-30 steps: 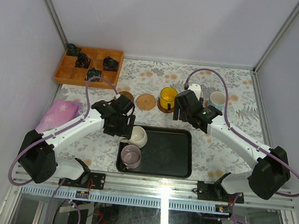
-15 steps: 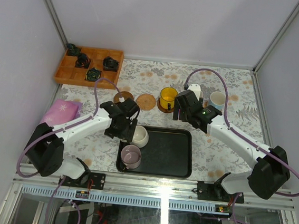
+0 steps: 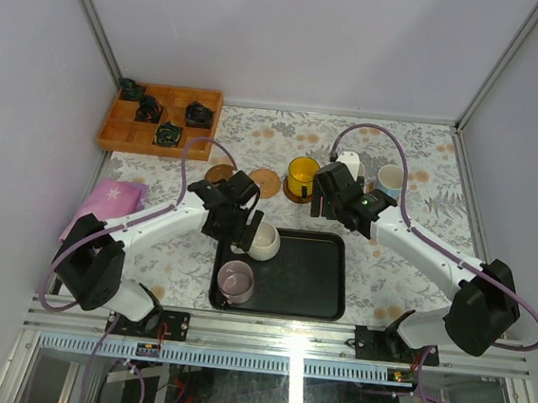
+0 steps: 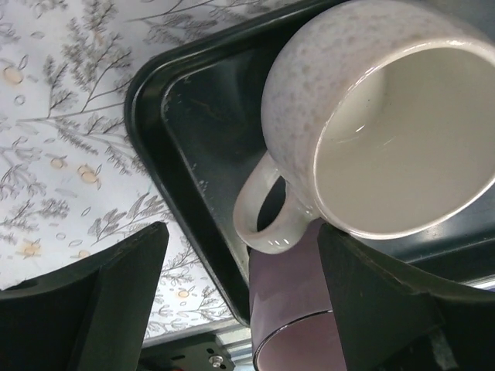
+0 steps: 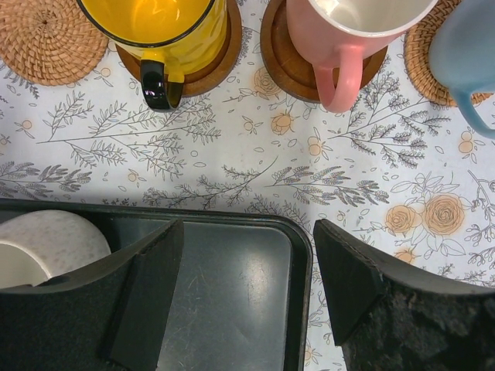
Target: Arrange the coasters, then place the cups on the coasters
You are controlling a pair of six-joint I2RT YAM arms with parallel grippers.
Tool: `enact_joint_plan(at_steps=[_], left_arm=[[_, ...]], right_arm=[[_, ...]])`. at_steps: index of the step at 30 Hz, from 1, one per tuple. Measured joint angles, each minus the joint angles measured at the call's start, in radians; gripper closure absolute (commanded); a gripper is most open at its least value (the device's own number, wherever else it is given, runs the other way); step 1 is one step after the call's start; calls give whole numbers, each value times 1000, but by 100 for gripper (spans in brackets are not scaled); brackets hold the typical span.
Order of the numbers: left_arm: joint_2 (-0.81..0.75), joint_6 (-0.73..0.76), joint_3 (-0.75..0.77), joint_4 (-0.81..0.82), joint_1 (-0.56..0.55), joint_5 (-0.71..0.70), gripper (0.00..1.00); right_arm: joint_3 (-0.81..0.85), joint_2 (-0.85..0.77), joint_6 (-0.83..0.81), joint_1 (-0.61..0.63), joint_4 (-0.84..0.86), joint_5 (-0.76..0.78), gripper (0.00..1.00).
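Observation:
A cream cup (image 3: 264,241) sits at the far left of the black tray (image 3: 311,277), with a lilac cup (image 3: 236,280) nearer me. My left gripper (image 3: 240,225) is open right beside the cream cup (image 4: 387,131). The cup's handle (image 4: 265,210) lies just ahead of the gap, and the lilac cup (image 4: 298,309) shows below between the fingers. My right gripper (image 5: 247,232) hangs open over the tray's far right corner (image 5: 300,255), holding nothing. The yellow cup (image 5: 151,27), the pink-handled cup (image 5: 332,35) and the blue-handled cup (image 5: 464,54) stand on coasters. One woven coaster (image 5: 46,35) is bare, as is another coaster (image 3: 220,174).
A wooden compartment box (image 3: 162,120) with dark items stands at the back left. A pink cloth (image 3: 107,200) lies by the left wall. White walls close in the table on three sides, and a metal rail (image 3: 284,341) runs along the near edge.
My left gripper has swung right toward the cream cup and opened wider. The cream cup has shifted right on the tray. The right arm has not moved.

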Motion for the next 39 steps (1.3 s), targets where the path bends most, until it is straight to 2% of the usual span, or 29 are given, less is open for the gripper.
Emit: enact_joint_plan(at_steps=[8,16,25,32,39], left_arm=[[45,58,2,77,-3,64,23],[45,108,-1,172,-6,112,34],[51,172,-7,243,-29,181,31],[78,247,-7,262,-59,238,33],[127,294,-7,272,-73,267,42]], right_arm=[[0,5,0,0,1,0,24],[0,5,0,0,3,0,24],[-1,13,0,0,4,-2,24],[-9,15,0,0,6,-8,24],[-14,15,1,0,8,-8,24]])
